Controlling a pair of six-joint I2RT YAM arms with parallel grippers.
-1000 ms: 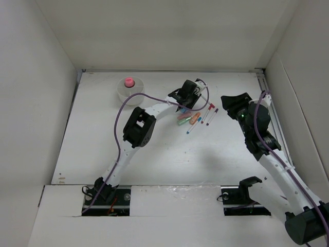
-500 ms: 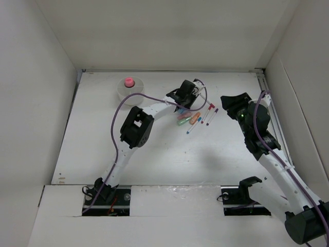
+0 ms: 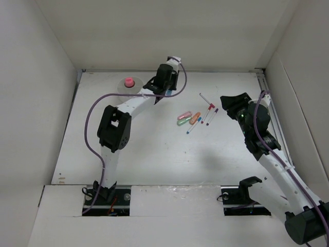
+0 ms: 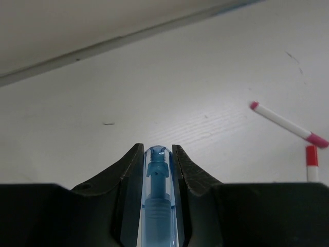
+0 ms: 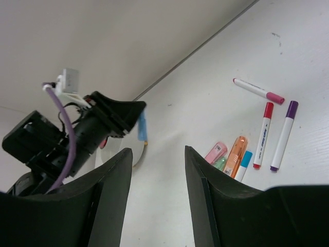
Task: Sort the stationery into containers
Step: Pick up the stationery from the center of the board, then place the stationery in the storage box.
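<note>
**Blue piece clamped in L gripper, up beside the bowl**

We see a white table [image 3: 154, 154] boxed in by plain white walls. Far left on it sits the round white bowl [image 3: 123, 95], w/ a pink-topped stubby item [image 3: 129, 81] standing in it; we can't tell which compartment.

The left gripper [image 4: 158, 150] is closed tight on a clear blue capsule-shaped piece [image 4: 157, 206], one finger on each side, the tip poking out just past the fingertips. From the right wrist view the piece hangs off the table, just right of the bowl.

The rest of the stationery lies mid-table, well apart from the bowl:
- pink piece [image 3: 184, 115], green piece [image 3: 182, 122] and orange piece [image 3: 195, 118], side by side
- blue-capped pen [image 3: 194, 126], just beside the orange piece
- red-capped pen [image 3: 209, 112] and purple-capped pen [image 3: 212, 117], approx. parallel
- pink-ended pen [image 3: 205, 98], alone, farther back

The right gripper [image 5: 157, 170] hovers to the right of the pens, jaws apart, nothing between them.
</note>
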